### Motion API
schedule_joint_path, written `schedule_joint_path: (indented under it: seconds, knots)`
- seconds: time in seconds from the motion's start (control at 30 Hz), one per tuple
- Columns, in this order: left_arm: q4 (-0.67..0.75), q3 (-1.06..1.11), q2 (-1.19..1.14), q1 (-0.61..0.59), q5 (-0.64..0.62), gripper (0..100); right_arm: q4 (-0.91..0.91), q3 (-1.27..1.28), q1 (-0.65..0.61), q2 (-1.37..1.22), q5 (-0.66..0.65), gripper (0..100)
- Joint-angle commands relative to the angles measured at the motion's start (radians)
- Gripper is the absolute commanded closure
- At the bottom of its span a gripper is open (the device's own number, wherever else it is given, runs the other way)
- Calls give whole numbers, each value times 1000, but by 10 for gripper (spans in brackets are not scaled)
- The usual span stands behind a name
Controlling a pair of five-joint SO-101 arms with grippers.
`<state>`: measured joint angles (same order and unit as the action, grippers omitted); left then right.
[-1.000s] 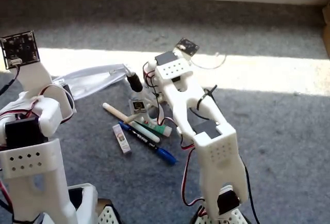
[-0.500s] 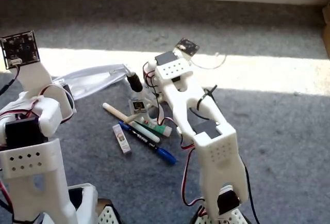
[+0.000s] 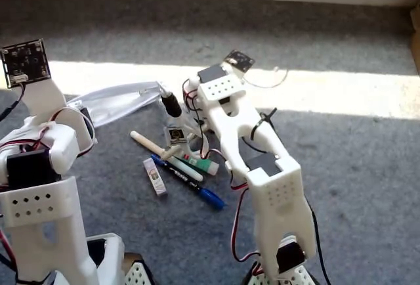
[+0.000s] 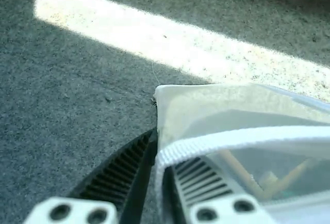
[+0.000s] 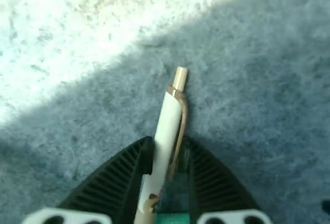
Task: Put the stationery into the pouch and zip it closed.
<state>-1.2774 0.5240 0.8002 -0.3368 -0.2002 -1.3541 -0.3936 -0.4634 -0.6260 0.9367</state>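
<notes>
My right tool (image 5: 166, 149) is closing on a white pen (image 5: 166, 115) with a gold clip. The pen's button end sticks out past the jaws over the grey tabletop (image 5: 268, 79). In the high view the pen sits slanted among the loose stationery. A blue-and-black pen (image 3: 197, 185), a green-and-white tube (image 3: 202, 163) and a small white box (image 3: 155, 176) are close beside it. My left tool (image 4: 159, 167) is clamped on the edge of the clear pouch (image 4: 242, 115), which stretches across the tabletop toward the right arm, just beyond the pile. A black-tipped marker (image 3: 171, 105) rests at the pouch's far end.
</notes>
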Motion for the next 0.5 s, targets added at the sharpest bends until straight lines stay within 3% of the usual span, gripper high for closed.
schedule_joint_path:
  seconds: [0.0, 0.47]
  knots:
    - [9, 8, -18, -13, -6, 994, -53, -93, 36, 16, 11, 936]
    - [9, 8, -18, -13, -6, 994, -222, -242, 56, 16, 3, 936]
